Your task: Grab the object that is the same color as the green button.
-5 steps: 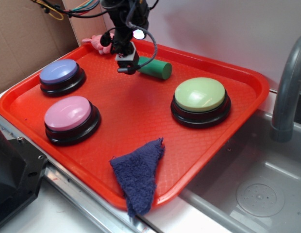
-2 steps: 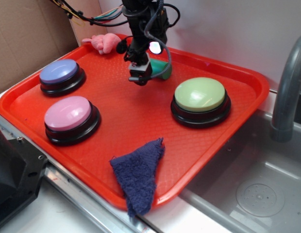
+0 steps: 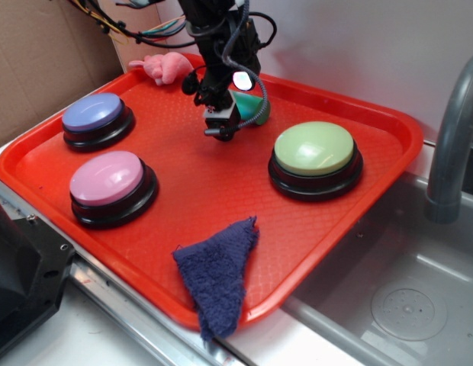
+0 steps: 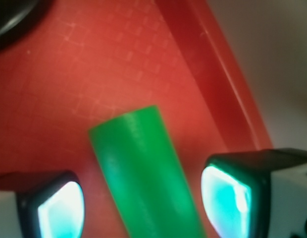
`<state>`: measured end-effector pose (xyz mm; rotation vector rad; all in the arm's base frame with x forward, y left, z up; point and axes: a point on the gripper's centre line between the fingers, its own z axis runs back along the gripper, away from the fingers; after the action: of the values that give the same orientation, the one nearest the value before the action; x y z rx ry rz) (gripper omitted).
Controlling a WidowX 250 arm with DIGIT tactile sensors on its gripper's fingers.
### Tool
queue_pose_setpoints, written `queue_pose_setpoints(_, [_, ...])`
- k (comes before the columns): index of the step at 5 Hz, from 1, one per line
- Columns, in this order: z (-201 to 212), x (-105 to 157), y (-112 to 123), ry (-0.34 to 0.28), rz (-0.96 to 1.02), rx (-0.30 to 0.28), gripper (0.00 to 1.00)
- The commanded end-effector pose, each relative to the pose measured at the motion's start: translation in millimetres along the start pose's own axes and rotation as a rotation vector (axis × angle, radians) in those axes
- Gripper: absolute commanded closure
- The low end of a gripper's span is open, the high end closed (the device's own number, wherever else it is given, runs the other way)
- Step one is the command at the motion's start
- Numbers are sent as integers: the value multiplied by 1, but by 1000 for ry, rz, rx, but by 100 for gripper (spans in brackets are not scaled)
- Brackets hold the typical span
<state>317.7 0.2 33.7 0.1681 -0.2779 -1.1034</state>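
The dark green cylinder (image 3: pixel 253 109) lies on its side on the red tray (image 3: pixel 221 175), near the back rim, mostly hidden behind my arm. In the wrist view the cylinder (image 4: pixel 143 173) lies between my two fingers with red tray showing on both sides of it. My gripper (image 3: pixel 221 126) (image 4: pixel 143 203) is open and straddles the cylinder low over the tray, not touching it. The green button (image 3: pixel 314 149), a pale lime dome on a black base, stands to the right of the gripper.
A purple-blue button (image 3: pixel 94 114) and a pink button (image 3: pixel 108 179) stand on the tray's left side. A dark blue cloth (image 3: pixel 216 274) hangs over the front rim. A pink toy (image 3: pixel 164 67) lies at the back left. A sink (image 3: pixel 404 297) and faucet (image 3: pixel 450 145) are on the right.
My gripper has moved right and down from the tray's back left until it straddles the green cylinder. The cylinder and buttons have not moved.
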Motion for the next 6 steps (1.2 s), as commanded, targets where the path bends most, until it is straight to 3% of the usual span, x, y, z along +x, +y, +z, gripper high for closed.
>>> queue_pose_setpoints(1, [10,6,8,-51,34,46,100])
queue_pose_setpoints(2, [13,5,7,-70,62,44,100])
queue_pose_setpoints(4, [21,4,-1,-48,113,26,100])
queue_pose_setpoints(6, [138,-9,-34,157,574,66,100])
